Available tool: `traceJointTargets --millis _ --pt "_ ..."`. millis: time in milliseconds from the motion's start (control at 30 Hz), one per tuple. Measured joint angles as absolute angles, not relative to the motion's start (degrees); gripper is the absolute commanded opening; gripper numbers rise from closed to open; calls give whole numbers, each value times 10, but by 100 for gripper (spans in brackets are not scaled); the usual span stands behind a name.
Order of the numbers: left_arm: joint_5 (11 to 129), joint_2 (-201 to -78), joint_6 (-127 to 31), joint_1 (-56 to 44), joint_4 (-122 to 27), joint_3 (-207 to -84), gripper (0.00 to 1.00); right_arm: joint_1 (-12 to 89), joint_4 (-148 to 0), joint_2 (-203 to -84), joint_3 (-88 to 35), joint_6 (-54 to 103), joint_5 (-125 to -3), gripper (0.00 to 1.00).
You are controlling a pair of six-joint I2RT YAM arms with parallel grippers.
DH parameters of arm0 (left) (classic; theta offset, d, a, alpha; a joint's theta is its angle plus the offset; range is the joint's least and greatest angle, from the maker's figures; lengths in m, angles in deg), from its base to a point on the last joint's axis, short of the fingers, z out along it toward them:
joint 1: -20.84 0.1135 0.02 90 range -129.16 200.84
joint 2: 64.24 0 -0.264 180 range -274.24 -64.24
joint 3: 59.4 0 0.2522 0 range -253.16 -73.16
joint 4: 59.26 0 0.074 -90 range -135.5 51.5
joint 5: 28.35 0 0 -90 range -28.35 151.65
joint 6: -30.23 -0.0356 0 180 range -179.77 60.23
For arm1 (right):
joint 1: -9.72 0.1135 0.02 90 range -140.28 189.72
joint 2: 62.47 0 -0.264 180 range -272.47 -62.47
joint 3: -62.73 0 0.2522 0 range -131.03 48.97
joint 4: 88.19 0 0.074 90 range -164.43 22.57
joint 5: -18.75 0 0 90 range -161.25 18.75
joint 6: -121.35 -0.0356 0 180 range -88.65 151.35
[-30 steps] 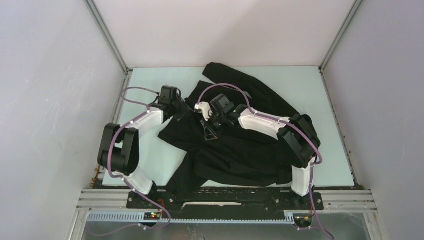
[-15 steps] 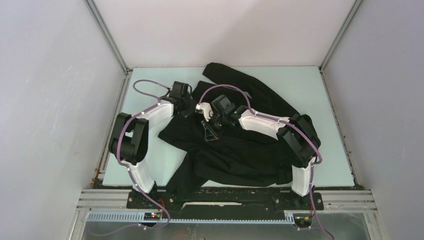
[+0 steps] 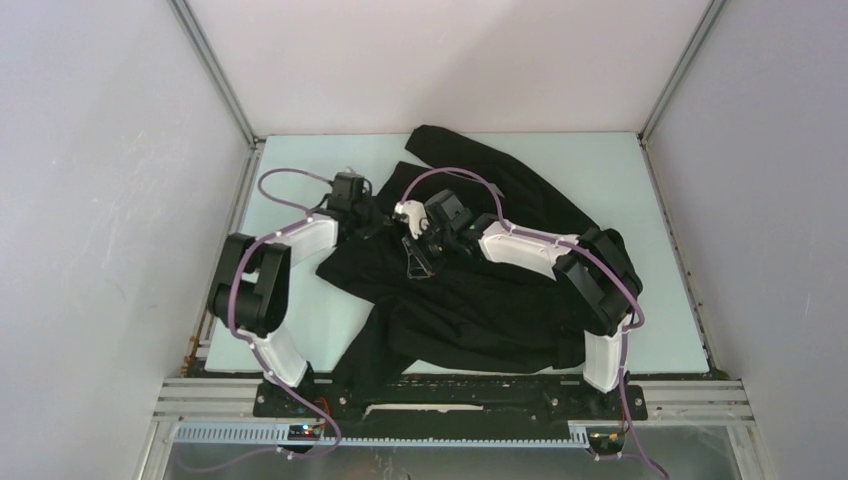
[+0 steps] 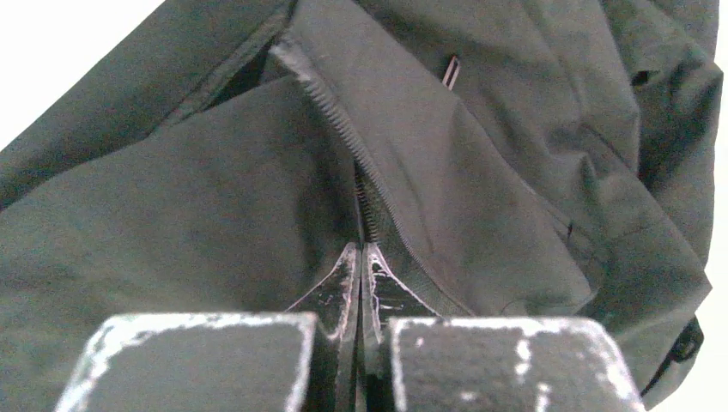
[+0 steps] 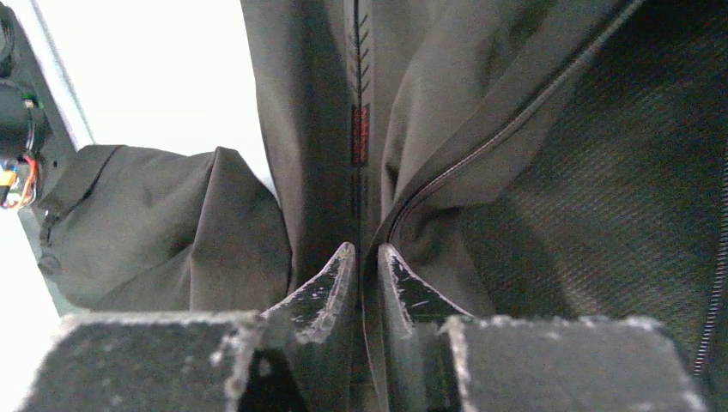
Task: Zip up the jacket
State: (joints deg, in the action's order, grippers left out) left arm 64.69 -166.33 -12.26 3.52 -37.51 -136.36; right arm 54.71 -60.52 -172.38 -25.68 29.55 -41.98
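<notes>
The black jacket (image 3: 480,290) lies crumpled across the middle of the table. In the left wrist view, the jacket (image 4: 172,223) fills the frame and its zipper teeth (image 4: 330,112) run down to my fingertips. My left gripper (image 4: 361,251) is shut right at the point where the two zipper sides meet; in the top view the left gripper (image 3: 372,222) is at the jacket's left part. My right gripper (image 5: 366,251) is slightly open around a fold of the jacket's front edge (image 5: 359,206), just below a small red tag (image 5: 359,134). In the top view the right gripper (image 3: 414,260) is close beside the left one.
Mesh lining (image 5: 618,172) of the jacket shows at the right of the right wrist view. The pale table (image 3: 300,330) is walled by white panels on three sides. A sleeve (image 3: 450,145) reaches to the far edge. The arm bases stand at the near rail (image 3: 450,395).
My left arm swung right and away, then came back a little to the left, its gripper staying at the jacket. My right gripper has shifted slightly away from me.
</notes>
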Motion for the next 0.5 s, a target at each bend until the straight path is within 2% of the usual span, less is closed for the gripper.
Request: traceJointTargets --millis 100,267,500 --pt "676 -1611 -123 56 -459 -1279 0 543 -632 -1718 -254 253 -443 37" --pt "717 -1541 -112 69 -603 -1156 0 519 -679 -1688 -248 172 -472 52" --pt "752 -1514 -76 68 -739 -1067 0 470 -746 -1688 -292 102 -483 54"
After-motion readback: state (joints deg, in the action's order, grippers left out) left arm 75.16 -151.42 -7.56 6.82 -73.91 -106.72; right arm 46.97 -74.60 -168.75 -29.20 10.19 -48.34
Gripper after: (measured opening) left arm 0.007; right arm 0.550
